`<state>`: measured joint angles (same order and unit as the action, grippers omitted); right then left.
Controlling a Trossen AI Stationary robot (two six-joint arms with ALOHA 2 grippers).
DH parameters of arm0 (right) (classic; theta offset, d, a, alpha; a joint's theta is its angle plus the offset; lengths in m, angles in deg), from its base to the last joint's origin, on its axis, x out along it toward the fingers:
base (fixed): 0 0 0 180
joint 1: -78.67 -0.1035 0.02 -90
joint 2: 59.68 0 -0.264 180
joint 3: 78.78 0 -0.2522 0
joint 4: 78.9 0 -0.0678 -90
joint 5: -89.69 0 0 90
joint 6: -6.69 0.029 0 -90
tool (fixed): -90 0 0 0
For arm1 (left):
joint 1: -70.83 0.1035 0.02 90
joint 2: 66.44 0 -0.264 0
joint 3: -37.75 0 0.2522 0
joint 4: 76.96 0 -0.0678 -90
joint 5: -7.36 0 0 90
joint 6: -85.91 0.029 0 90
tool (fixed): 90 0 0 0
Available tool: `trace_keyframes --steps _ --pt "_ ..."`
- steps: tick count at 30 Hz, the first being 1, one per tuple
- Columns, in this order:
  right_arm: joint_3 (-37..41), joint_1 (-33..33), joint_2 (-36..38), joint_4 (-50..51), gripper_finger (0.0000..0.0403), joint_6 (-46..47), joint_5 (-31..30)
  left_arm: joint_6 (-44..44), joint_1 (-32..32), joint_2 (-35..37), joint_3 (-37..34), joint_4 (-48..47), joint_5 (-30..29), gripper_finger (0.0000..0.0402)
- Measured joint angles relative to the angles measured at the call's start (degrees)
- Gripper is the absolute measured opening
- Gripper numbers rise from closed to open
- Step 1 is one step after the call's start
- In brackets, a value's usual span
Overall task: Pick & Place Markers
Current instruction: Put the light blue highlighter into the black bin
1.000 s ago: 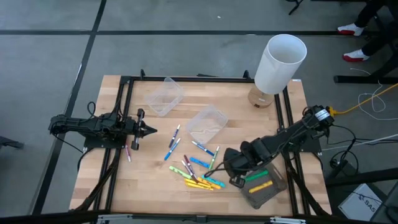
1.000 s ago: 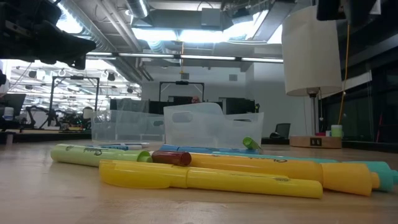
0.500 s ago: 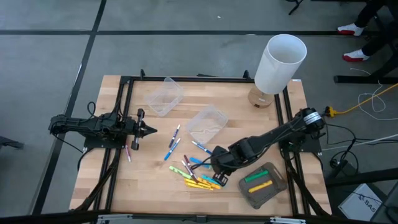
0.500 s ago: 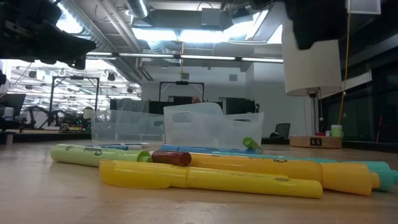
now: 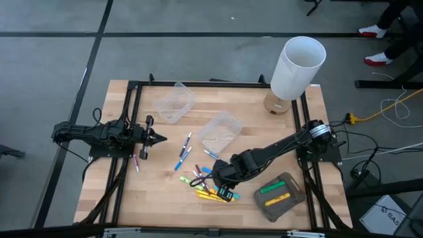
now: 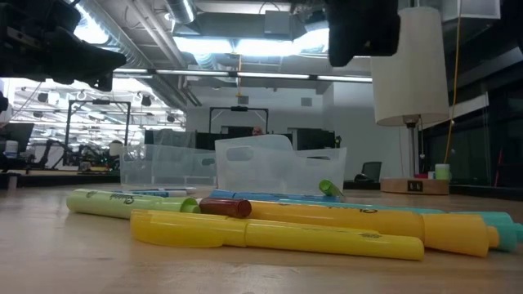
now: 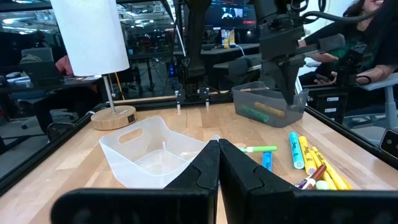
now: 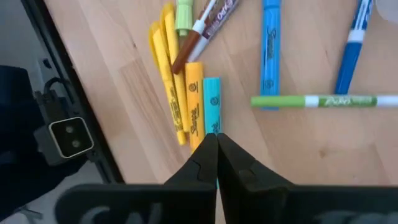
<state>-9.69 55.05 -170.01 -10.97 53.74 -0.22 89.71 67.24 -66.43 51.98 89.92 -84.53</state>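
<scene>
Pale wood-plank surface inside black metal frame. Markers: slim smooth plastic cylinders, yellow, orange, teal, green, blue, heaped near front centre; few lie apart toward left. Right pincer, fingers pressed together, empty, poised above heap's teal and orange pens. Left pincer closed, empty, at left side. Two clear thin-walled tubs behind heap. Grey tray holds green and yellow pens near right front edge. Bare wood open at front left.
</scene>
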Motion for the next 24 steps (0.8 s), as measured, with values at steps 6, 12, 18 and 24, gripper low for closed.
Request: trace_keyframes --steps 6,12,18,24 --pt "-2.81 -0.02 -2.14 1.17 0.0001 -4.41 -0.56 0.0 0.02 0.0 0.0 0.0 0.0 0.0004" --pt "-3.03 -0.02 -3.45 1.47 0.0001 -5.5 -0.24 0.0 0.02 0.0 0.02 -0.01 0.0 0.0004" --pt "-3.03 -0.65 -4.42 1.61 0.0001 -5.23 0.03 0.0 0.02 0.0 0.0 0.0 0.0 0.0004" --pt "-3.64 -1.76 -4.44 2.36 0.0001 -3.76 -0.03 0.0 0.0 0.0 0.0 -0.02 0.0 0.0004"
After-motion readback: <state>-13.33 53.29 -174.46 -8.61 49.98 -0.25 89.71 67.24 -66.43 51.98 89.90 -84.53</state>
